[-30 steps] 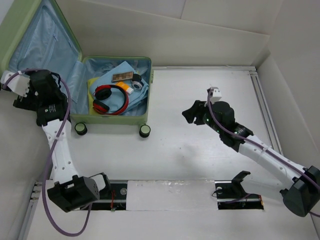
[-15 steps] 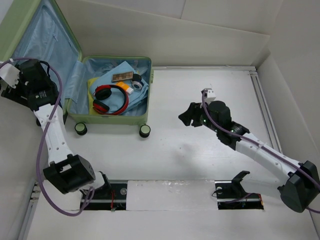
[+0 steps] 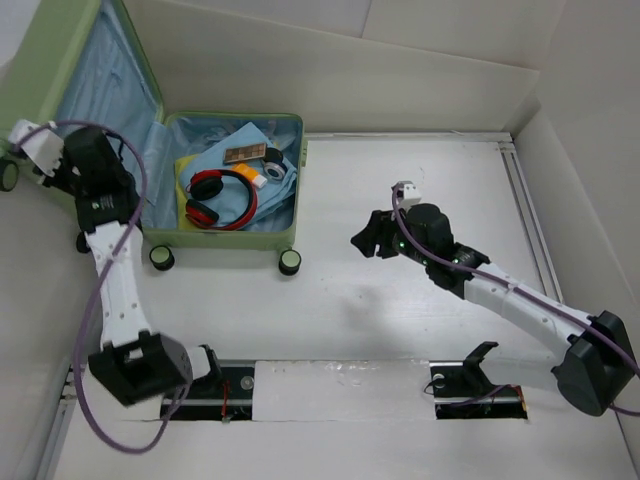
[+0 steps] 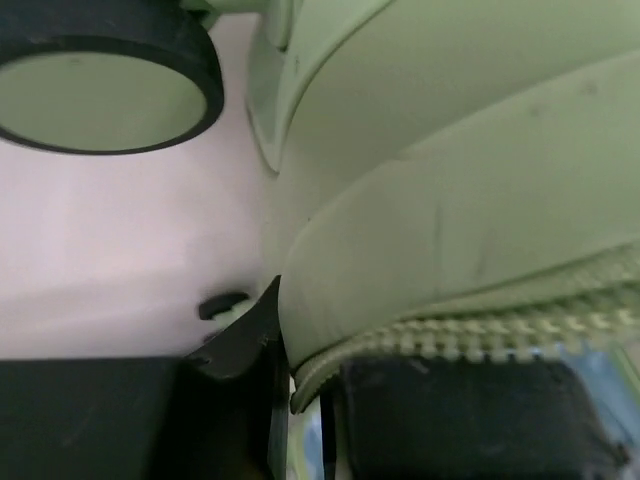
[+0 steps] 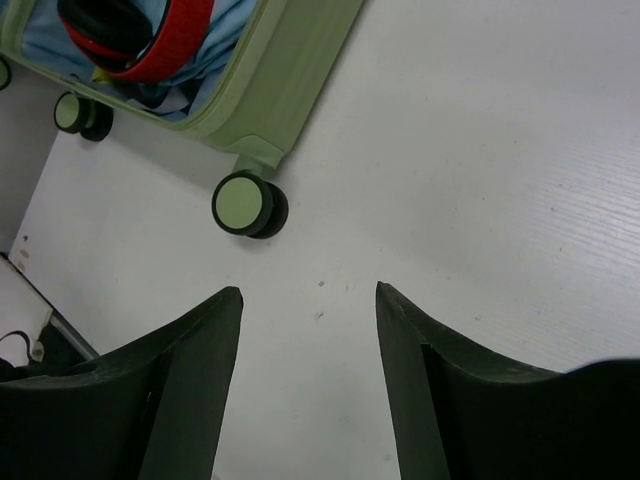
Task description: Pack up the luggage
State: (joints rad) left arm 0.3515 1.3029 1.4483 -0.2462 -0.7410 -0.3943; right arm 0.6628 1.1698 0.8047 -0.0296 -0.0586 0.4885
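Observation:
The luggage (image 3: 232,239), a pale green hard-shell suitcase, lies open at the back left. Its blue-lined lid (image 3: 95,85) is tilted up at the left. My left gripper (image 3: 72,172) is at the lid's near edge. In the left wrist view its dark fingers (image 4: 240,340) are shut on the lid's zippered rim (image 4: 470,335), with a lid wheel (image 4: 100,85) above. Red headphones (image 3: 217,199) and small items lie on blue cloth in the base. My right gripper (image 3: 370,238) hovers open over bare table right of the suitcase, with nothing between its fingers (image 5: 308,292).
Two caster wheels (image 3: 290,262) stick out from the suitcase's front wall; one wheel (image 5: 246,203) is just ahead of the right fingers. White walls close in the table at the back and the right. A metal rail (image 3: 350,385) runs along the near edge.
The left jaws have closed on the lid's rim, and the lid now stands tilted higher, showing a wheel at the far left. The right gripper has drifted left toward the suitcase.

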